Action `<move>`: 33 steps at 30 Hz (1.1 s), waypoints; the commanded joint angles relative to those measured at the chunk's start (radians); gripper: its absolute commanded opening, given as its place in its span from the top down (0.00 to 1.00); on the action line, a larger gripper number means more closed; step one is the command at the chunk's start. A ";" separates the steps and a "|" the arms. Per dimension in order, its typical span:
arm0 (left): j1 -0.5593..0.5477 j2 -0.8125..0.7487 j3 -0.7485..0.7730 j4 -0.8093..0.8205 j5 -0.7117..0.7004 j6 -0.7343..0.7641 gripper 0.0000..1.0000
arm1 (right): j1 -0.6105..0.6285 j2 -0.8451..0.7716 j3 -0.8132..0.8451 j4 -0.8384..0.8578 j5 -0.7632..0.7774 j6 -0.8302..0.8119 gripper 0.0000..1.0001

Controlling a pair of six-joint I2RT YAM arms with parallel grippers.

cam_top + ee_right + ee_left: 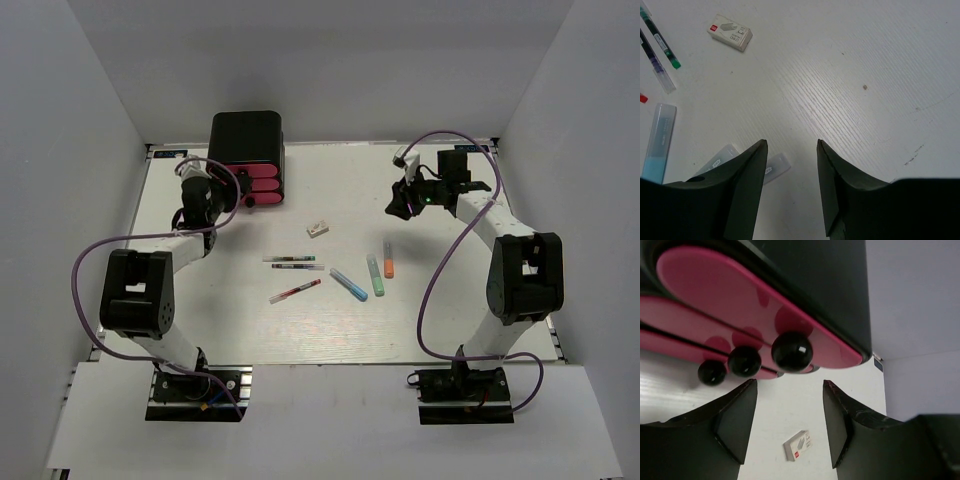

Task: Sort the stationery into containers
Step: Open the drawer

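While both arms are above the white tabletop (450,310), the stationery lies unsorted between them. The left pincer (790,384) hangs open and empty just short of the black cabinet (246,135). Its fingers stand either side of the nearest of three round black knobs (791,351) on the stacked pink drawers (715,290), touching none. The small white eraser (799,445) lies on the tabletop below that pincer's gap. The right pincer (791,142), jaws apart with nothing between them, hovers over bare tabletop well apart from the cabinet, the eraser ahead and to its left. Also to its left lie two whitish pens (288,259), a red pen (295,291) and a blue marker (349,284). Two pale ends peeking from behind its left finger are probably the green marker (375,274) and the orange marker (388,259).
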 commanded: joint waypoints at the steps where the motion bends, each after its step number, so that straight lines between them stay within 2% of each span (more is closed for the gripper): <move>1: 0.004 0.023 0.073 0.011 -0.011 0.005 0.35 | 0.004 -0.014 0.006 0.008 -0.022 -0.018 0.50; 15: 0.004 0.097 0.174 -0.017 -0.066 0.086 0.37 | 0.012 0.001 0.015 0.002 -0.016 -0.049 0.51; 18: 0.004 0.097 0.174 -0.027 -0.093 0.108 0.42 | 0.014 0.003 0.014 0.002 -0.013 -0.056 0.51; 21: 0.004 0.097 0.185 -0.037 -0.103 0.132 0.52 | 0.015 0.004 0.014 -0.001 -0.013 -0.066 0.53; 22: 0.004 0.097 0.185 -0.046 -0.103 0.143 0.60 | 0.015 0.006 0.014 -0.001 -0.017 -0.067 0.53; 25: 0.004 0.086 0.174 -0.046 -0.103 0.143 0.72 | 0.018 0.006 0.015 -0.008 -0.029 -0.088 0.54; 28: 0.004 0.053 0.136 -0.046 -0.069 0.161 0.78 | 0.030 0.004 0.017 -0.037 -0.066 -0.131 0.55; 31: 0.004 -0.005 0.079 -0.046 -0.051 0.173 0.81 | 0.044 0.009 0.021 -0.074 -0.112 -0.275 0.51; 32: -0.005 -0.024 0.062 -0.046 -0.050 0.184 0.81 | 0.052 0.004 0.024 -0.105 -0.158 -0.311 0.46; 33: -0.005 -0.044 0.026 -0.055 -0.041 0.198 0.81 | 0.064 0.012 0.027 -0.145 -0.172 -0.437 0.44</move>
